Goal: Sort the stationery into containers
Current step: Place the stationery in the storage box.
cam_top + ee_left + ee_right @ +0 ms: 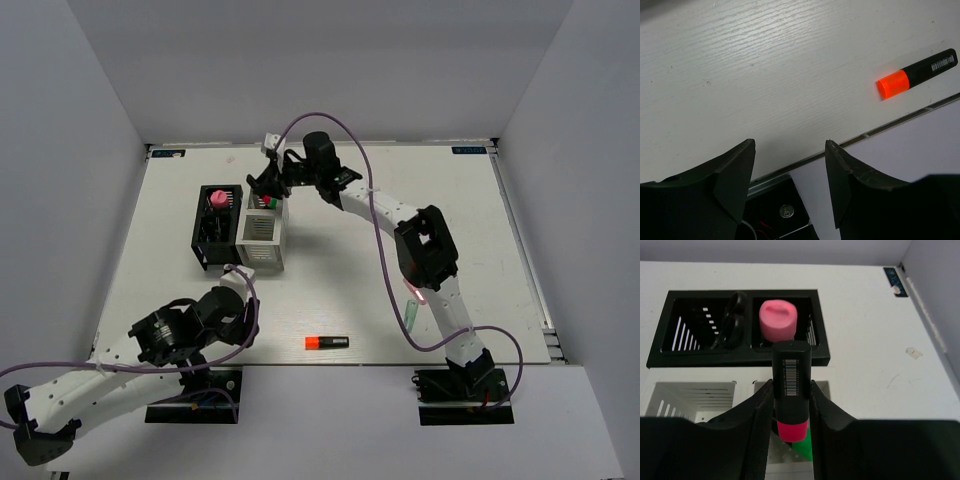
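White-shelled arms with black joints: left arm [100,385] lower left, right arm [380,208] centre right. A purple cable [320,114] trails each. Black base plates [465,395]; matte black fingers [735,180].

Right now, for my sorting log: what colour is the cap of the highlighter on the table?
Orange cap; best in the left wrist view.

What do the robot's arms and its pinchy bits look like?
The left arm and right arm are white tubes with chunky black joints and black bases. A thin purple cable loops along each. The left end effector and right end effector each have two matte black, wedge-shaped fingers.
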Robot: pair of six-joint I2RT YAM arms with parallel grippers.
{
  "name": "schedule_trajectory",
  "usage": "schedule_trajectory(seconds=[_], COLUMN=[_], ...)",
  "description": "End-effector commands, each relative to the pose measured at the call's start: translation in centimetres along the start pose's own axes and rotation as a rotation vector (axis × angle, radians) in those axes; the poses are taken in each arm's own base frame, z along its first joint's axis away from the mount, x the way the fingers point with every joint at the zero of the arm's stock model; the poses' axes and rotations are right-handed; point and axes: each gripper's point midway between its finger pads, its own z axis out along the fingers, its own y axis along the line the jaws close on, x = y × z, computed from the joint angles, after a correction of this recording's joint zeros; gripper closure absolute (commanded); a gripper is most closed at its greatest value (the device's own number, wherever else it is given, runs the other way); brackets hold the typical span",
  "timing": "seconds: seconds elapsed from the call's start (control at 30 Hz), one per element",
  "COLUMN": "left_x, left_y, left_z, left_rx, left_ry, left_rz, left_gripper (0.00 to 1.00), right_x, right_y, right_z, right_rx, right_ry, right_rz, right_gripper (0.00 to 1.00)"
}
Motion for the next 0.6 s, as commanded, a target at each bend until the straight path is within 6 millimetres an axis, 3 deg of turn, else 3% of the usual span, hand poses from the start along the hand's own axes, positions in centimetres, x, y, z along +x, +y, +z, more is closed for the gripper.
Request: schedule_trajectory(seconds=[0.0,0.1,0.17,0.23,0.3,0.4,0.43,0.47,0.5,0.53,0.57], left_x=[-0.6,-0.8,-0.9,-1.0,-0.8,-1.2,-1.6,-2.0,-2.4,-2.5,-3.5], left_y=[-0.9,-1.3,-1.5,-1.9,-2.1,-2.8,-3.4,-3.8,-4.7,-5.4,-6.5], left_z=[0.3,0.4,0.5,0.6,0.8,1.0,0.9,0.9,1.0,0.9,0.9], left_rx=[0.034,0.041,0.047,0.059,0.063,0.089,0.114,0.132,0.171,0.207,0.246], left_ry=[-0.016,-0.008,0.0,0.007,0.024,0.034,0.026,0.016,0.012,0.013,-0.021], left_rz=[-0.001,0.012,0.023,0.032,0.048,0.074,0.077,0.085,0.101,0.123,0.136], left_gripper=[0.31,0.31,0.31,0.36,0.5,0.61,0.79,0.88,0.96,1.0,1.0], right_x=[-1.3,-1.2,-1.9,-3.6,-5.1,-8.6,-9.5,-10.1,-9.9,-11.7,-8.5], right_y=[0.4,0.2,0.7,0.6,0.8,0.7,0.7,-0.7,-1.1,-1.4,-1.9], right_z=[-0.1,-0.1,0.0,-0.7,-1.3,-2.5,-3.0,-3.5,-3.9,-5.1,-6.3], right_rx=[-0.002,0.003,-0.014,-0.013,-0.013,0.025,0.037,0.129,0.173,0.228,0.312], right_ry=[-0.035,-0.035,-0.045,-0.07,-0.09,-0.138,-0.149,-0.149,-0.144,-0.155,0.003], right_rz=[-0.027,-0.031,-0.045,-0.067,-0.07,-0.054,-0.052,-0.014,0.063,0.088,0.254], right_gripper=[0.77,0.67,0.52,0.5,0.5,0.5,0.57,0.73,0.99,1.0,1.0])
